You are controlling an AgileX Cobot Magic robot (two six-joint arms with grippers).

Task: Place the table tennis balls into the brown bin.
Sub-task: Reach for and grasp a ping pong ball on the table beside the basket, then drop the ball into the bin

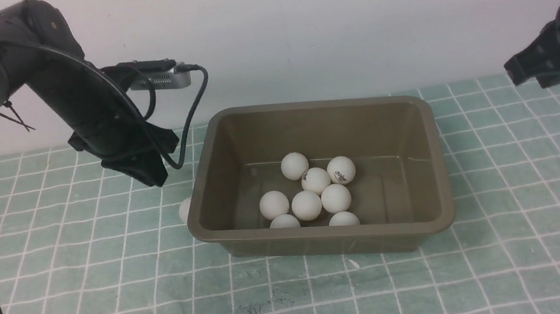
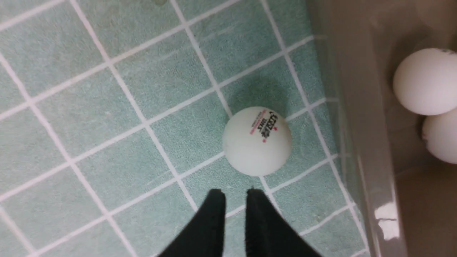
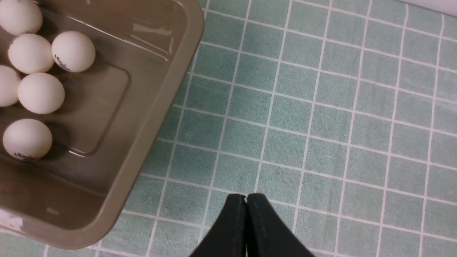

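The brown bin (image 1: 305,104) stands mid-table with several white table tennis balls (image 1: 306,205) clustered on its floor. One more ball (image 1: 186,210) lies on the mat just off the bin's left wall. In the left wrist view this logo-printed ball (image 2: 257,141) sits just beyond my left gripper (image 2: 235,194), whose tips are parted by a narrow gap and hold nothing. The left gripper (image 1: 151,174) hovers above that ball. My right gripper (image 3: 246,196) is shut and empty, raised at the far right (image 1: 520,71), off to the side of the bin (image 3: 171,92).
A green mat with a white grid (image 1: 85,294) covers the table. A pale wall (image 1: 294,23) rises behind the bin. The left arm's black cable (image 1: 194,109) hangs close to the bin's left rim.
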